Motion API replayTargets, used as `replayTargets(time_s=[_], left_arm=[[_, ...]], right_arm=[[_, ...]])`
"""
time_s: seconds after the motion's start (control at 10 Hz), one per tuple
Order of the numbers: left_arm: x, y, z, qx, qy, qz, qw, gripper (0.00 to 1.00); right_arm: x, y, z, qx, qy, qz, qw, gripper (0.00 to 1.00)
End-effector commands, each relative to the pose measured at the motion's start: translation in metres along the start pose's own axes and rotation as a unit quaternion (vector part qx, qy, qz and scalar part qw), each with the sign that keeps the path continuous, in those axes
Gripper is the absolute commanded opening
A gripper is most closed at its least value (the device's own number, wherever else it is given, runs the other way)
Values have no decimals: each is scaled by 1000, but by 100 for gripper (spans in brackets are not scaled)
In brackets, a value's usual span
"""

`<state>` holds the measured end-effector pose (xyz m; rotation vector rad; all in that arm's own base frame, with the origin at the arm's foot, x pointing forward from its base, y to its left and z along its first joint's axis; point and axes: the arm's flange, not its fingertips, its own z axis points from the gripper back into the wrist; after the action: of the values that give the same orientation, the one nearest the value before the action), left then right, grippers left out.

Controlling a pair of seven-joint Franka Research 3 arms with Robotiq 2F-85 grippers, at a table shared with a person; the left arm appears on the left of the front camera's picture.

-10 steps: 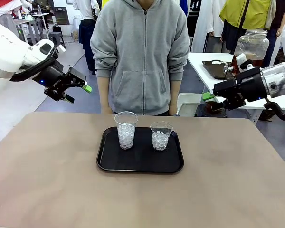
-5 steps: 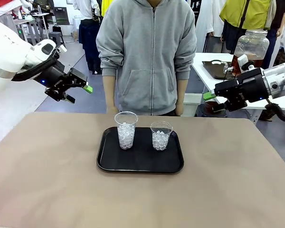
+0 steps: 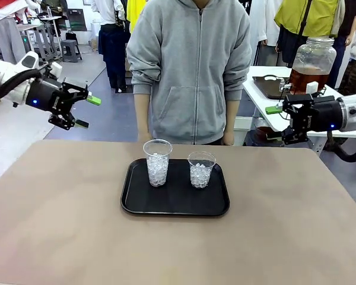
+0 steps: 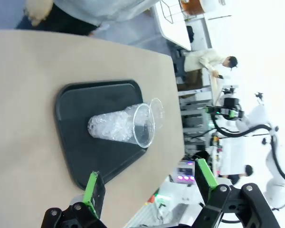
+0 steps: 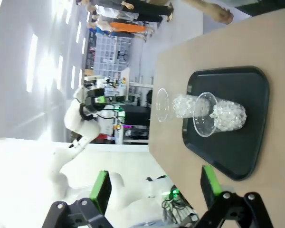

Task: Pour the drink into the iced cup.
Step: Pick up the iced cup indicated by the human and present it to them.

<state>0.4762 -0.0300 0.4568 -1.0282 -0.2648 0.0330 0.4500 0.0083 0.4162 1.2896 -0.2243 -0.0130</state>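
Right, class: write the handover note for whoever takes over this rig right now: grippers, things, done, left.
Left gripper: open, empty, raised near the far left corner of the table.
Right gripper: open, empty, raised near the far right corner.
Black tray mid-table carries the taller cup and shorter cup, both ice-filled, no liquid.
Amber drink sits in a jar on the side table off to the right.
Done: nothing poured. Left: get the drink, pour into an iced cup.
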Motion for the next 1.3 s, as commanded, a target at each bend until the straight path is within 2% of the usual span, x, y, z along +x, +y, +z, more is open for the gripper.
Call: replayTargets(time_s=[0.0,0.2,0.4,0.7,0.9,1.0,1.2], left_arm=[[14,23,-9,-46,18,28,998,100],[19,46,-15,-93,29,36,995,100],[29,54,-20,-126,50,25,990,100],[36,59,-20,-135,64,23,989,100],[32,57,-25,-120,61,32,990,100],[32,57,-25,-120,61,32,990,100],[32,57,-25,-120,61,32,990,100]], right_arm=[[13,-17,3,34,-9,-42,998,100],[21,-41,0,58,4,-76,995,100],[32,-60,-3,69,20,-93,993,100],[38,-64,-6,82,32,-101,991,100],[34,-64,-5,91,43,-103,990,100],[31,-70,-8,71,38,-92,993,100],[31,-70,-8,71,38,-92,993,100]])
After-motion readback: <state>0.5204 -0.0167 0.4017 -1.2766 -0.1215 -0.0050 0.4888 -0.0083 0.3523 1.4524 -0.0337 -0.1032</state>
